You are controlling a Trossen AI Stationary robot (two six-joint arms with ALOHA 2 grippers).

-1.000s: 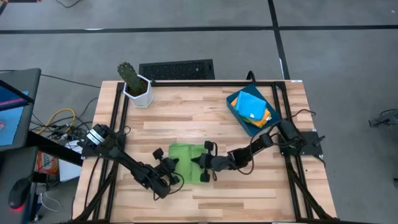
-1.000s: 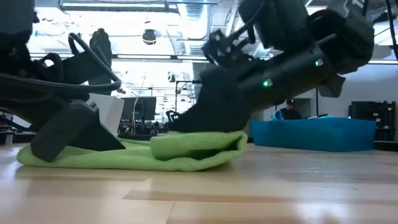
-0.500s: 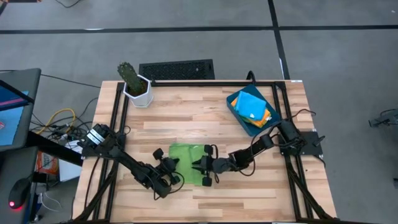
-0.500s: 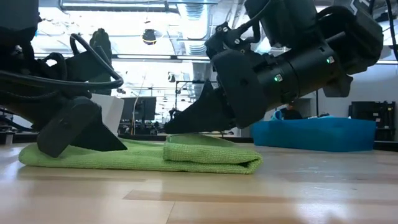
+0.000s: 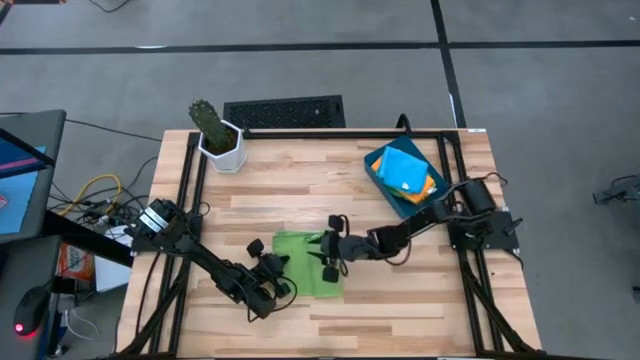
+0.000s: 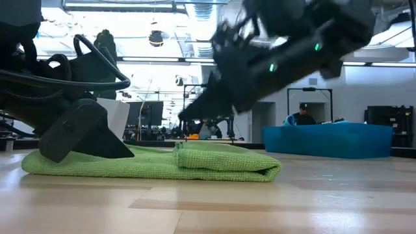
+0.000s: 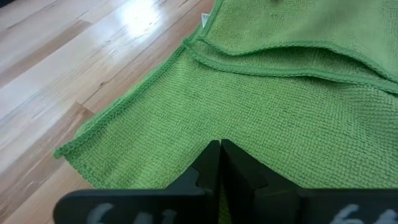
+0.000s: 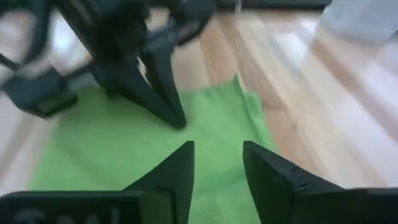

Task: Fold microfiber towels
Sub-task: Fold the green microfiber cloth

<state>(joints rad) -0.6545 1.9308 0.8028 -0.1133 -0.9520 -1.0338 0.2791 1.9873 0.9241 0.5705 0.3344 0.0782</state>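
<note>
Lime green towel [image 6: 156, 164] lying flat on the wooden table [image 6: 214, 208], one end folded over. Left gripper [image 6: 78, 136] pressed down on its other end. Right gripper [image 6: 195, 112] raised clear above the fold. Blue tray [image 6: 338, 140] behind.

The right end effector [image 6: 195, 114] is motion-blurred in the low view; tray [image 5: 383, 186] towels' [image 5: 407, 172] count is unclear.

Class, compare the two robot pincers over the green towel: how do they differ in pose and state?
The left pincer is shut, its tips pressed on the green towel; the right pincer is open. In the low view the left one rests on the cloth, while the right one hangs clear above the folded part. Both are dark and two-fingered.
</note>
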